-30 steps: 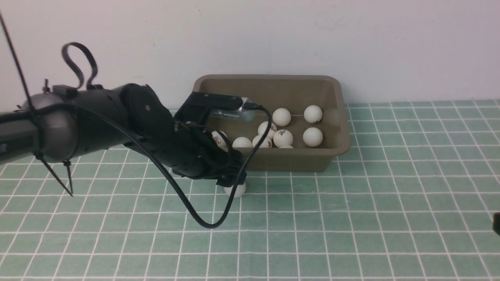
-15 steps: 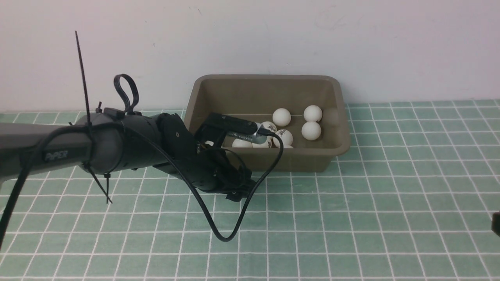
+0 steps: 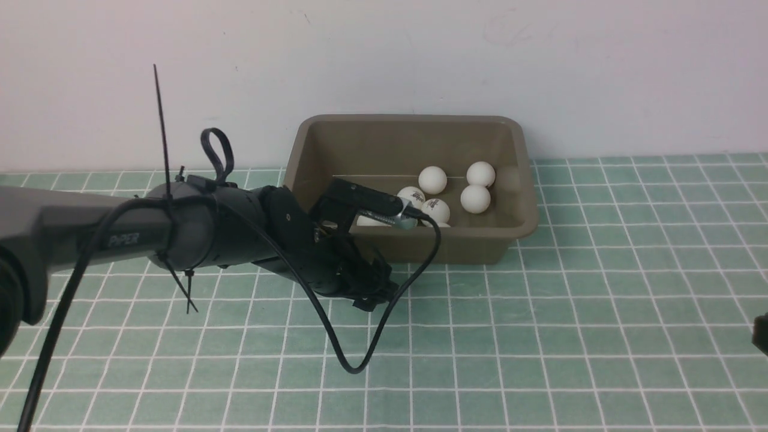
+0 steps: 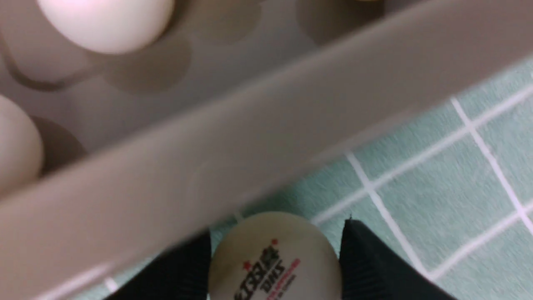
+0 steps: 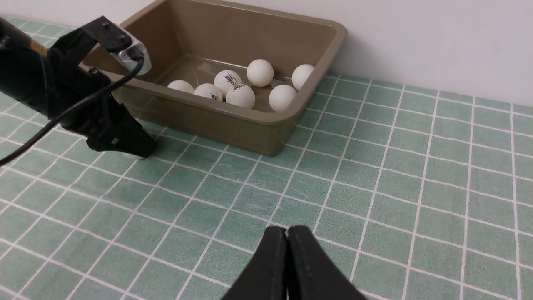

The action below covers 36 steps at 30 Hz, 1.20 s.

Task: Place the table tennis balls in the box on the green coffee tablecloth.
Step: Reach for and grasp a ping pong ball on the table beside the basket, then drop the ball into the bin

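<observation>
One white table tennis ball (image 4: 272, 258) with a printed logo lies on the green coffee tablecloth (image 3: 540, 360), just in front of the box's near wall. My left gripper (image 4: 277, 231) is down on the cloth, and a black finger presses on each side of this ball. In the front view the left gripper (image 3: 375, 297) hides the ball. The olive-brown box (image 3: 414, 246) stands against the wall and holds several table tennis balls (image 3: 432, 179). At the right, well above the cloth, my right gripper (image 5: 287, 233) is shut and empty.
A white wall rises right behind the box. A black cable (image 3: 360, 360) loops down from the left wrist above the cloth. Only an edge of the right gripper (image 3: 762, 336) shows in the front view, at the far right.
My left arm has come down to the cloth in front of the box, covering the loose ball that showed a second ago. Its jaws have narrowed onto that ball. The right arm has stayed still.
</observation>
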### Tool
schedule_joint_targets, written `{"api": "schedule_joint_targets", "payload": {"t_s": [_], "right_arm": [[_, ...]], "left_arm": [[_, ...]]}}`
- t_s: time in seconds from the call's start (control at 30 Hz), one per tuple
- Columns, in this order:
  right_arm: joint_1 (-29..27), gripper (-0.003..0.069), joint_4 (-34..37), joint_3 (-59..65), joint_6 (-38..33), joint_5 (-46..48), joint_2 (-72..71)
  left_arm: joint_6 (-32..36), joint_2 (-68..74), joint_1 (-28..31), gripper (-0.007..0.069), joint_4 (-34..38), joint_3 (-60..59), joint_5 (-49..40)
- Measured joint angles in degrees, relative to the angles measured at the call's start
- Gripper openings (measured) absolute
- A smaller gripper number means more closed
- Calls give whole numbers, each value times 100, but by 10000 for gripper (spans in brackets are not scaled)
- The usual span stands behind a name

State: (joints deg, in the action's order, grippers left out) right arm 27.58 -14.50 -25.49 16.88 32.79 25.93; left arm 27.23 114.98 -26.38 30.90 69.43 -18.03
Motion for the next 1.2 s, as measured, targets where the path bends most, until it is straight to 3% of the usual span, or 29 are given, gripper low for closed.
{"api": "schedule_joint_targets", "payload": {"t_s": [0.13, 0.37, 0.57, 0.67, 0.73, 1.0, 1.2], "right_arm": [[0, -16, 0, 0, 0, 0, 0], [0, -16, 0, 0, 0, 0, 0], [0, -16, 0, 0, 2, 0, 0], [0, -16, 0, 0, 2, 0, 0], [0, -16, 0, 0, 2, 0, 0], [0, -16, 25, 0, 7, 0, 0], [0, -16, 49, 0, 7, 0, 0]], "left_arm": [[39, -49, 0, 353, -20, 19, -429], [56, -397, 0, 353, -510, 177, -2297], [56, -773, 0, 353, -1031, 1095, -3923], [56, -837, 0, 353, -1212, 1765, -4262], [56, -841, 0, 353, -1350, 2122, -4144], [66, -454, 0, 353, -2388, 2481, -1282], [50, -31, 0, 353, -2667, 2481, -96]]}}
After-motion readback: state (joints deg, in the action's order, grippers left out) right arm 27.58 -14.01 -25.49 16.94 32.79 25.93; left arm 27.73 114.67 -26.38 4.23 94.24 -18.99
